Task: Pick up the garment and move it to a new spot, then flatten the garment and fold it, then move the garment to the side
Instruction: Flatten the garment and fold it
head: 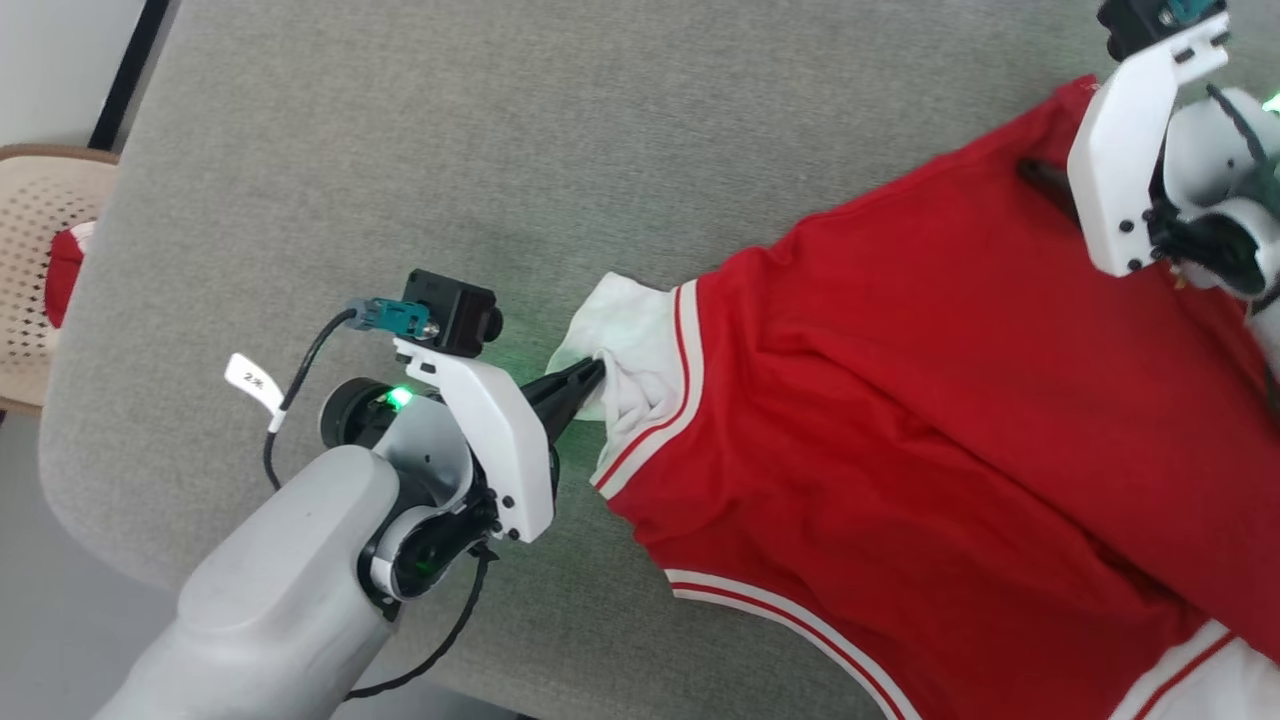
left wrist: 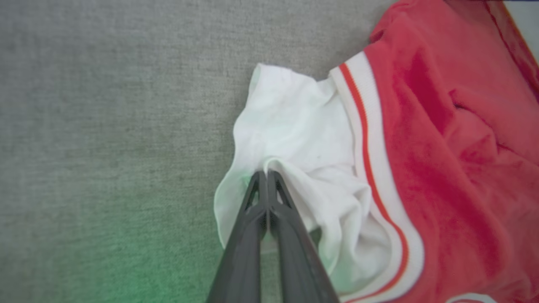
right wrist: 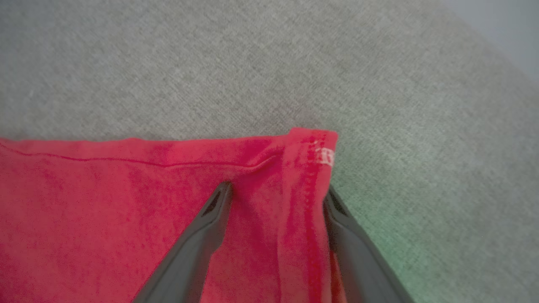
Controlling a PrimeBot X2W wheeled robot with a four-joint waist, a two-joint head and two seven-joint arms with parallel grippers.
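Left wrist view: pinching the white sleeve end (left wrist: 294, 126) of the garment (left wrist: 442, 168) in the shut left gripper (left wrist: 266, 171). Straddling its red hem corner (right wrist: 311, 147) with the right gripper (right wrist: 278, 188), jaws wide, nothing clamped. Seemingly mid-flattening on grey upholstery (head: 400, 150); folding, moving aside yet to do.

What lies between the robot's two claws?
The garment itself: in the head view its red cloth runs from the left gripper, shut on a white sleeve end, to the right gripper.

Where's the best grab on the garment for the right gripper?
Garment hem corner by the label, approached from the red body side: the stitched seam stands up as a ridge there, and the open right gripper straddles it. Probably the firmest spot.
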